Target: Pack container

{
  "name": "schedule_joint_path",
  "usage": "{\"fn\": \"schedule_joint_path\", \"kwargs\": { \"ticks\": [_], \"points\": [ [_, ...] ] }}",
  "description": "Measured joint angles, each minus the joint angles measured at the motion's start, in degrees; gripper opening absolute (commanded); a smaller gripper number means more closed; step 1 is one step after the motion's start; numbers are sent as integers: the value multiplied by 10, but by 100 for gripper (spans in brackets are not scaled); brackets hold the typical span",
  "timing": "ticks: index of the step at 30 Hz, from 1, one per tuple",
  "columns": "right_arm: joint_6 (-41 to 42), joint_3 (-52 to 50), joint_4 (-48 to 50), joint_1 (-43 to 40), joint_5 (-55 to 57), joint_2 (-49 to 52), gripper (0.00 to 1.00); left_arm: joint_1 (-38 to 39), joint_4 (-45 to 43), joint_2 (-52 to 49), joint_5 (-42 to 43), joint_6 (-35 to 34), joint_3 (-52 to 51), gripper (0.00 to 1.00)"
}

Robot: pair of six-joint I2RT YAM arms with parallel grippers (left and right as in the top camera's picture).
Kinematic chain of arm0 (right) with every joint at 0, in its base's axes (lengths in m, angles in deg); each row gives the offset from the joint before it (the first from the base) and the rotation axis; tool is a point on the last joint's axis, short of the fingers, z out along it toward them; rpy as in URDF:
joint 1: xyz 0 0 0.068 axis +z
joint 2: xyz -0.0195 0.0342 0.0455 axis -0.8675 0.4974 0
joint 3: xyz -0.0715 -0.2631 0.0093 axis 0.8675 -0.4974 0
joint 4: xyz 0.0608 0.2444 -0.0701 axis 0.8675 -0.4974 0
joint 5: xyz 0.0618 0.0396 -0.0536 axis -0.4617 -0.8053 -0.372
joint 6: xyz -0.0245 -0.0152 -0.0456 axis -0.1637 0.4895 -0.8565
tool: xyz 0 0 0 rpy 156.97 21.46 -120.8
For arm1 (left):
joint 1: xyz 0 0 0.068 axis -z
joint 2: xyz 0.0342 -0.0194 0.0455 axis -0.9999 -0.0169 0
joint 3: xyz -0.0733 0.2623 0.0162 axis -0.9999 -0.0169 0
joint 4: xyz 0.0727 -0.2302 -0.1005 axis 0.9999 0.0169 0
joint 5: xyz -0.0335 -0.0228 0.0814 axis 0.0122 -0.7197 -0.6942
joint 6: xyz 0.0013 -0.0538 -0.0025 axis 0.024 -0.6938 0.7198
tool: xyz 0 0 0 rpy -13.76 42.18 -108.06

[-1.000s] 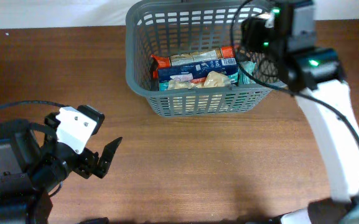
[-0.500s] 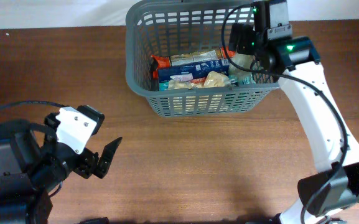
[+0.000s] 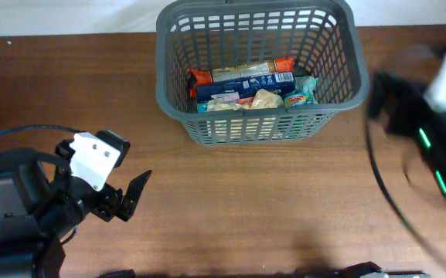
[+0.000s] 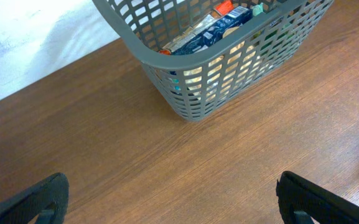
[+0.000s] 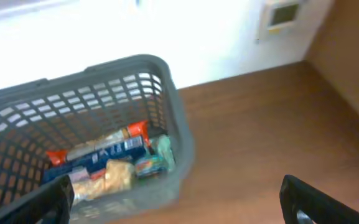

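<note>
Brown wood table [image 3: 246, 201], white wall [image 5: 216, 31] behind. Change: right arm [image 3: 427, 131] was over the container's right end half a second ago; now it has swung out and is just a blur at the right edge of the overhead view. Right gripper [image 5: 179, 205] is spread wide, nothing between the fingers. A small teal packet [image 3: 301, 88] sits uncovered at that right end, so likely a drop just finished and the arm is clearing off. If so, one more item is in. No other goods in view outside the basket, so packing looks near done. Left gripper [image 4: 176, 202] is in the same spot as before, fingers wide apart, empty.

Container [image 3: 261, 127]: dark grey slotted basket, thick rim, upright. Ahead and left of the right gripper, well apart. Ahead and a bit right of the left gripper, also well apart. Inside, toward the wall nearest both grippers: orange-ended packet [image 3: 242, 72], blue packet [image 3: 242, 86], pale bag [image 3: 265, 99], teal one at the right. Far half looks bare.
</note>
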Motion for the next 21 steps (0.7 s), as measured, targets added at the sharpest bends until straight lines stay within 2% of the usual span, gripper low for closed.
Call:
{"fn": "schedule_joint_path", "kwargs": {
  "ticks": [4,10,14,21],
  "points": [
    [16,-149,3,0,13,-151,99,0,0,0,0,0,0,99],
    [67,-360,-29,0,6,-269,99,0,0,0,0,0,0,99],
    [88,-428,-64,0,-4,-313,99,0,0,0,0,0,0,99],
    [101,-465,-85,0,-7,-323,99,0,0,0,0,0,0,99]
  ]
}}
